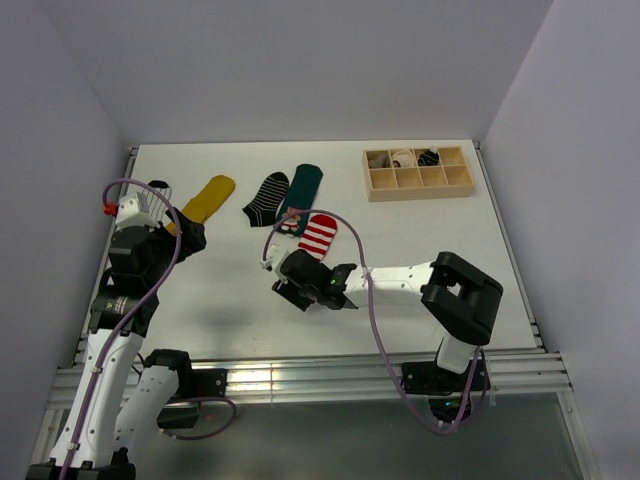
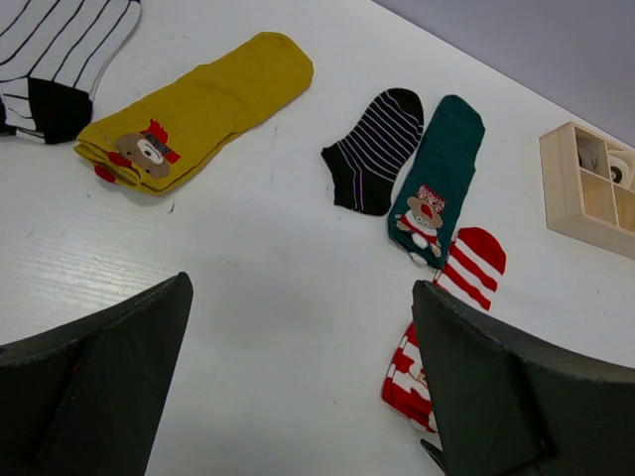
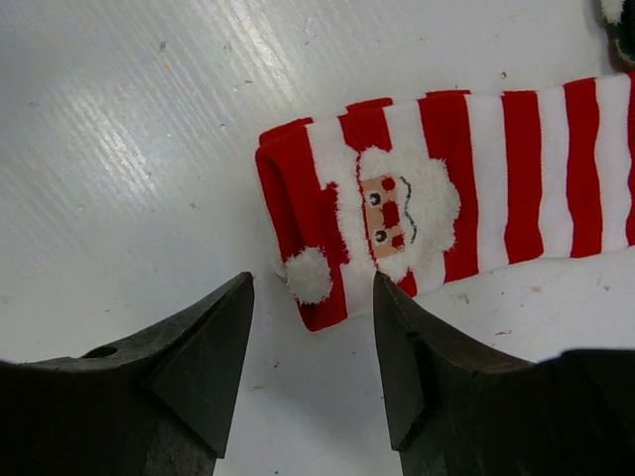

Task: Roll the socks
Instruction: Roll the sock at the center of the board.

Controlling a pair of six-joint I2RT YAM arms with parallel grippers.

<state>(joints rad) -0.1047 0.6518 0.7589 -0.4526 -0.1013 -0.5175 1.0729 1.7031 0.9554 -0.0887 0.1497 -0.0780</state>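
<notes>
The red-and-white striped Santa sock (image 1: 318, 236) lies flat near the table's middle, its Santa cuff (image 3: 397, 213) towards me. My right gripper (image 3: 313, 297) is open and empty, its tips just short of the cuff's edge and straddling the white pompom; in the top view it (image 1: 300, 272) sits just below the sock. The dark green bear sock (image 1: 301, 188) and the black sock with thin white stripes (image 1: 267, 197) lie flat behind it. My left gripper (image 2: 300, 288) is open and empty, held above the table at the left (image 1: 190, 238), away from the socks. Its right finger hides part of the Santa sock (image 2: 468, 270).
A yellow sock with a bear figure (image 1: 208, 198) lies at the back left. A white sock with thin black stripes (image 2: 60, 45) lies beyond it at the far left. A wooden compartment box (image 1: 418, 172) holding rolled socks stands at the back right.
</notes>
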